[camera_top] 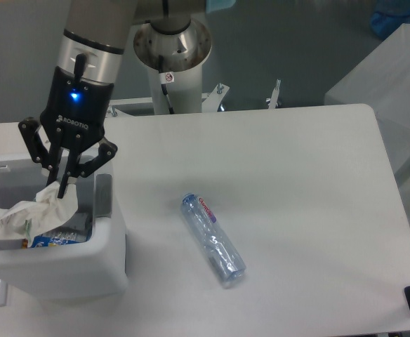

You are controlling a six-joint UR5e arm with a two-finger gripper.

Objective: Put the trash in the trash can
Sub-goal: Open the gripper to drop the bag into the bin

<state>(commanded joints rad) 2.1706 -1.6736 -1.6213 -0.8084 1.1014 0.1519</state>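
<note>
Trash can (107,242) cut off at the left edge, its interior partly covered by the wrapper (24,215); blue-and-yellow item (47,241) inside mostly hidden; arm above the tool (64,188) cropped by the top edge; table (296,182) running off the bottom edge

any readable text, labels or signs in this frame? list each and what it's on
"ROBOTIQ" — white letters on the black body of the pincer, just legible.
Red-pink label on the plastic bottle: has lettering, too small to read.
Round red-ringed sticker on the robot's base column: a sign, symbol too small to make out.
Blue and yellow package inside the trash can: printed, but blurred.
</note>
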